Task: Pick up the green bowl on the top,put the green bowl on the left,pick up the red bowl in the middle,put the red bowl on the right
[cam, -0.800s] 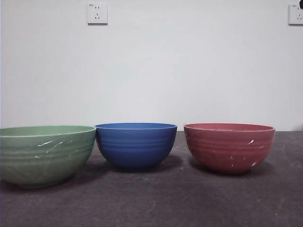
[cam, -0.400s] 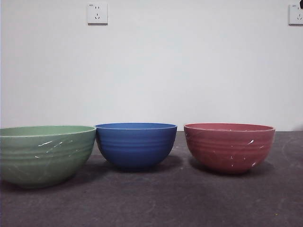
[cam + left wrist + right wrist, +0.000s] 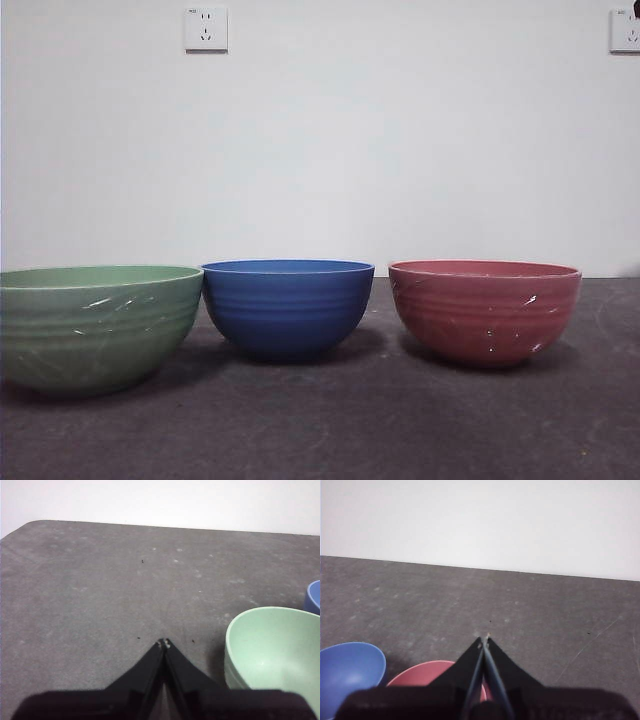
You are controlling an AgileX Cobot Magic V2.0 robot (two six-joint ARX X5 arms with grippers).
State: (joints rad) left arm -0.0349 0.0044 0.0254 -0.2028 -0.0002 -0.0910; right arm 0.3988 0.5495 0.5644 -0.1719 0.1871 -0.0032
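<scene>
Pinching shut on nothing, both grippers

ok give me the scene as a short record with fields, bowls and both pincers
green bowl: on the table, left of the row, upright, free
blue bowl: middle, upright
red bowl: right, upright, free
stacking: none, all three apart
left pincer: shut, empty, beside the green bowl
right pincer: shut, empty, over the red bowl
table: dark grey

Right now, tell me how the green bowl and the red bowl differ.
The green bowl is sage green and sits at the left end of the row; the red bowl is pinkish red at the right end. Green touches the blue bowl; red stands apart from it. Both are upright, ridged, white-scuffed.
</scene>
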